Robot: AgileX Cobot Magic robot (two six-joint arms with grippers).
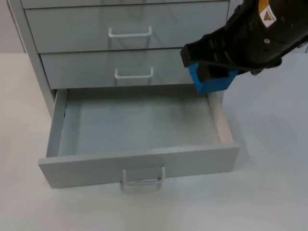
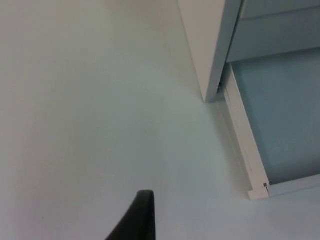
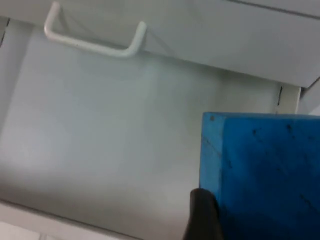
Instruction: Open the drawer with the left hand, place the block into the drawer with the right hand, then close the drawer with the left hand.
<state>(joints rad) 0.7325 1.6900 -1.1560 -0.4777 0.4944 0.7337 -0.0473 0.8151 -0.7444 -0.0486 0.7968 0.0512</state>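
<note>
One pulled-out grey bottom drawer (image 1: 137,130), right gripper (image 1: 211,77) above its back right corner, pinching a blue square block (image 1: 211,83). Beside the drawer's side: left gripper (image 2: 137,217), jaws hard to tell. Close up: block over drawer floor.

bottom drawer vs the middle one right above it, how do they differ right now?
The bottom drawer is pulled out, its empty inside showing; the middle drawer is shut flush. The right gripper holds the blue block over the bottom drawer's back right corner, in front of the middle drawer. Both are grey with white handles.
</note>
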